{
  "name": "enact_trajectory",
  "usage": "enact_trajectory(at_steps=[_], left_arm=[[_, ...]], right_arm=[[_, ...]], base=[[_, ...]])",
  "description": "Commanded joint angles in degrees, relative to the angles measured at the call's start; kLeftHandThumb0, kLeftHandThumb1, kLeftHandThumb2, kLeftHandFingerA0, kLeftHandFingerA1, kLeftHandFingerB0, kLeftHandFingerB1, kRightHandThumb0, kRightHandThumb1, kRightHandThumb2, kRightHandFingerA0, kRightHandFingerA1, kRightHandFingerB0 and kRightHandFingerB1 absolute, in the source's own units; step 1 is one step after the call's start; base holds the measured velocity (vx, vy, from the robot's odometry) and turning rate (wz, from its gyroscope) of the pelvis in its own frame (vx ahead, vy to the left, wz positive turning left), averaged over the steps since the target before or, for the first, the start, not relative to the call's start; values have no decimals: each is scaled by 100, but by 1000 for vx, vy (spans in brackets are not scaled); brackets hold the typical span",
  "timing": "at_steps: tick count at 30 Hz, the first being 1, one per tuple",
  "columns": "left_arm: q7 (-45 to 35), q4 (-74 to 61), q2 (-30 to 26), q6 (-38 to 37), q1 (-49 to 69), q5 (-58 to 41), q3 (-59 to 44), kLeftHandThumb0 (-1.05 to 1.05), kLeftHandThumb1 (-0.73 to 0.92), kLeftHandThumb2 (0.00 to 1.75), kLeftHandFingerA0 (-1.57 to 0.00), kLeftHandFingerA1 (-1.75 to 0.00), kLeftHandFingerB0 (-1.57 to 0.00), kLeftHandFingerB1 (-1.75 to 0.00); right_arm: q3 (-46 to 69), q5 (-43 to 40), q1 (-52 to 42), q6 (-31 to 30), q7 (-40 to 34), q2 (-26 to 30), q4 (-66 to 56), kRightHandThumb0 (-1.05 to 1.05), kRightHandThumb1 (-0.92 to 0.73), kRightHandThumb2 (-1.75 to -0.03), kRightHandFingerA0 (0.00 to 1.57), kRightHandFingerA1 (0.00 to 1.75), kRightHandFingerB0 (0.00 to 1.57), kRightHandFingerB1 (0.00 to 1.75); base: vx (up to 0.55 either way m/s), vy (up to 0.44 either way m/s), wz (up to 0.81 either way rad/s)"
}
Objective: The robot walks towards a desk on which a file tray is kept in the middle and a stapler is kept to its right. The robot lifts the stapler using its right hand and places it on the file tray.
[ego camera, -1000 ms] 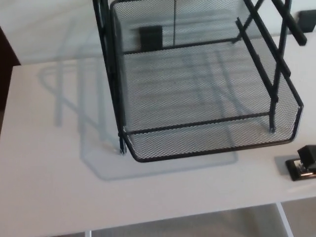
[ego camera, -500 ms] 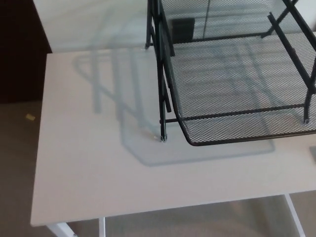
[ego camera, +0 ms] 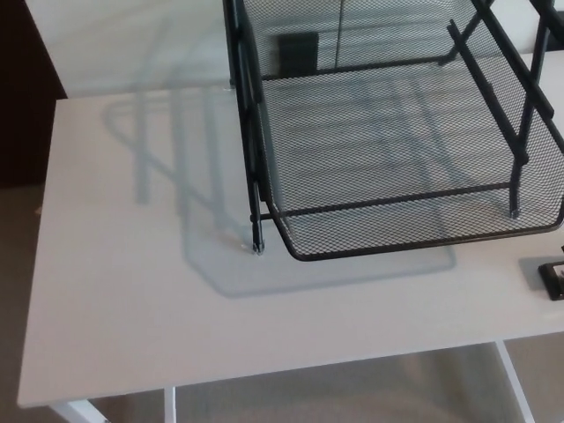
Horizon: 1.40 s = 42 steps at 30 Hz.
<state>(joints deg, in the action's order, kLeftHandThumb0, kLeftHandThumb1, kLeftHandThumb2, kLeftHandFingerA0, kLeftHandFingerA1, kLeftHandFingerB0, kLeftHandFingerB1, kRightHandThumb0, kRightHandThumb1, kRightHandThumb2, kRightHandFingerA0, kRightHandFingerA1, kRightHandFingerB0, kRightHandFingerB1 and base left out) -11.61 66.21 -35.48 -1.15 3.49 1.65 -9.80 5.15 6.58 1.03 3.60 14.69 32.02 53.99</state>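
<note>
A black wire-mesh file tray (ego camera: 423,238) stands on the white desk (ego camera: 132,300), filling the upper right of the head view, with black upright posts at its left side. Only a dark corner of the stapler (ego camera: 553,278) shows at the right edge of the picture, on the desk just right of the tray's front corner. Neither of my hands shows in the view.
The desk's front edge runs along the bottom, with white legs (ego camera: 515,388) below it and beige floor beyond. A dark piece of furniture (ego camera: 22,97) stands past the desk's left end. A black box (ego camera: 298,51) shows behind the tray.
The whole picture has shifted: the camera swung left half a second ago and has come partly back right, so the stapler's corner shows again at the right edge.
</note>
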Motion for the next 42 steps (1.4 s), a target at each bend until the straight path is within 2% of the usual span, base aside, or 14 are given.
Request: enact_trajectory(at_steps=[1,2,3,9,10,15,25,26,28,29,33,37,38,42], left_arm=[[25,-9,1,-232,87,-63,-61,-28,64,114,-10,-54,-9,-52],[28,-24,13,-222,97,-90,-91,-28,64,114,-10,-54,-9,-52],[76,11,-1,-191,67,-19,-38,-52,90,66,-23,-44,-24,-37],[119,7,-15,-239,80,71,39,-54,87,66,-24,-45,-27,-40],[95,11,9,-151,66,19,4,-53,89,65,-23,-44,-25,-39],[92,-25,54,-117,108,22,20,-53,89,66,-23,-44,-25,-39],[70,-94,54,-258,205,-86,-106,-54,91,66,-28,-46,-26,-38],[44,-102,62,-227,195,-130,-145,-53,91,66,-28,-44,-24,-36],[5,-110,62,-186,205,-204,-217,-53,91,66,-28,-44,-24,-36],[-12,-159,67,-188,247,-241,-254,-53,91,66,-27,-44,-24,-37],[37,-124,36,-139,224,-216,-258,-52,91,66,-26,-44,-21,-36],[52,3,34,-172,137,-170,-229,-52,91,66,-25,-44,-24,-37],[18,-13,48,-179,151,-239,-294,-53,87,67,-23,-43,-26,-40],[33,-20,14,-231,193,-107,-191,-54,91,67,-27,-44,-26,-38]], right_arm=[[-88,88,-2,-36,-84,126,-54,-59,-62,-82,0,30,7,40],[-58,36,-19,-16,-74,112,-63,-59,-62,-82,0,30,7,40],[-166,156,-14,-11,-82,158,-122,-61,-65,-83,0,27,7,39],[634,-821,-6,-497,368,-41,-239,-54,-69,-81,0,0,9,7],[883,-976,-52,-736,346,-27,-422,-49,-77,-63,0,32,0,27],[1380,-914,-44,-1474,-294,23,-725,-50,-73,-64,0,54,1,29],[3440,-1629,27,-3779,-1577,197,-1548,-55,-69,-80,0,3,3,3],[3385,-1326,11,-3717,-1809,237,-1760,-56,-69,-86,12,58,0,0],[3287,-850,7,-3640,-2161,270,-2087,-56,-69,-86,12,58,0,0],[3302,-693,324,-4027,-2378,464,-1959,-58,-84,-64,16,57,20,59],[4013,-838,1217,-4366,-3180,510,-2244,-58,-64,-93,10,55,23,61],[4169,-752,1402,-4854,-3117,291,-2987,-57,-78,-62,18,93,19,84],[4018,-672,1305,-4393,-3083,85,-3373,-47,-77,-69,0,7,0,0],[3615,-373,1490,-3052,-3406,-385,-3997,-47,-73,-60,0,0,0,0]], base=[[0,0,0],[0,0,0],[0,0,0],[0,0,0],[0,0,0],[0,0,0],[0,0,0],[0,0,0],[0,0,0],[0,0,0],[0,0,0],[0,0,0],[0,0,0],[0,0,0]])
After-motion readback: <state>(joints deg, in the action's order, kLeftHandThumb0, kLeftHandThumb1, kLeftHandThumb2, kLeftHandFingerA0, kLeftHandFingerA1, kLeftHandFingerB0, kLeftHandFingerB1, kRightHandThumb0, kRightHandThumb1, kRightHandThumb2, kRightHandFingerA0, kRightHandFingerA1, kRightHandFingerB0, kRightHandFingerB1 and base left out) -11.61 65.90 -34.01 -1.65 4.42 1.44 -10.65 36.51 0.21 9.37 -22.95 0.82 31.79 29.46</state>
